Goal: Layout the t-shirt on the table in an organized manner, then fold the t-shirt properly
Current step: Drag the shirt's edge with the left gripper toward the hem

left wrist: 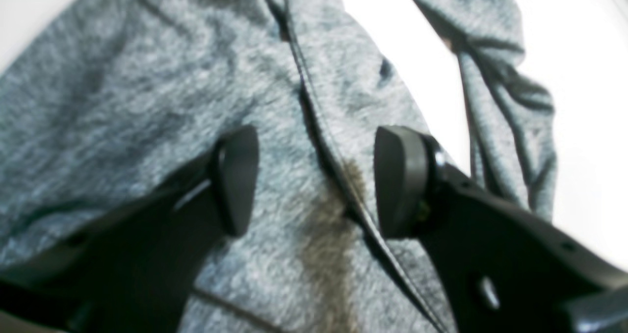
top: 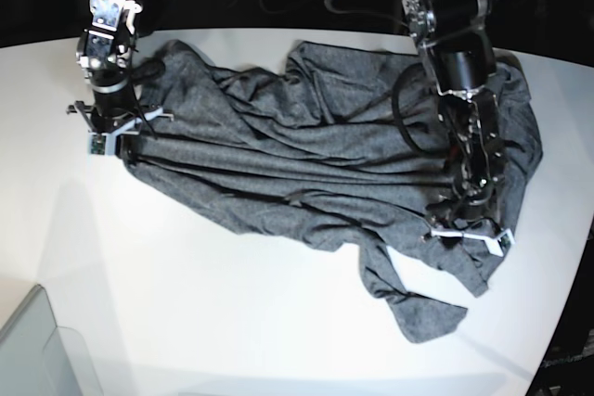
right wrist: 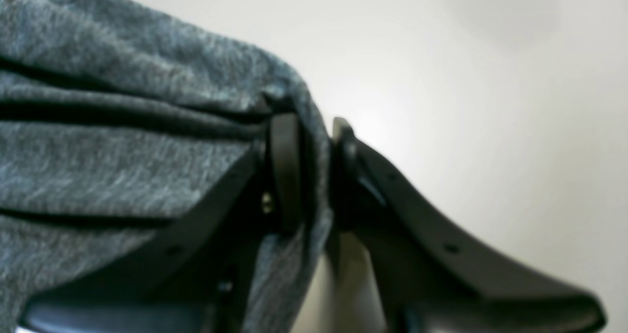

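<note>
My right gripper pinches the t-shirt edge above the table; my left gripper hovers spread above it, cloth hiding the surface beneath

Heathered knit t-shirt, glossy table

No text, label, brand, number or sign can be read anywhere: the t-shirt is plain heather-grey knit without print, the white desk bears no marking, and the dark arms show no legible lettering.
</note>
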